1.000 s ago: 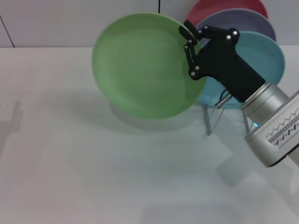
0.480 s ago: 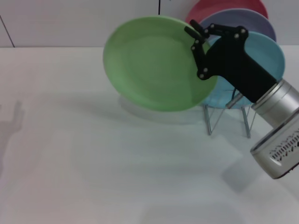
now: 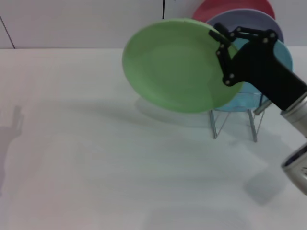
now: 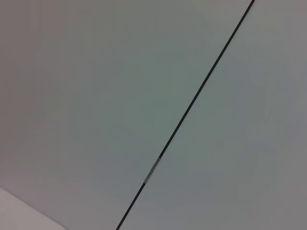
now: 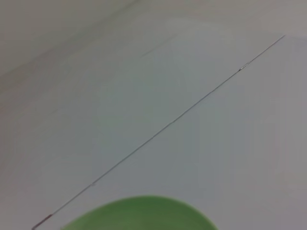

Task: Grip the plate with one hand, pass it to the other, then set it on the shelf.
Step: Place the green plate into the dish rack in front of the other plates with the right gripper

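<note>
No legible writing anywhere; right gripper point(image 3: 221, 50) jaws pinch the right rim of the green plate point(image 3: 175, 67), held tilted in the air just left of the shelf point(image 3: 233, 122), overlapping the light-blue plate point(image 3: 283, 57) racked there; left gripper out of view.

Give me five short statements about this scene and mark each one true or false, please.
1. The right gripper holds the light-green plate by its rim. True.
2. The light-green plate lies flat on the table. False: it is in the air, tilted, casting a shadow on the table below.
3. The wire plate rack already holds a light-blue plate, a lavender plate and a red plate. True.
4. The left gripper is touching the light-green plate. False: no left gripper shows in the head view.
5. The light-green plate stands in the rack. False: it hangs in front of it, not yet in a slot.
</note>
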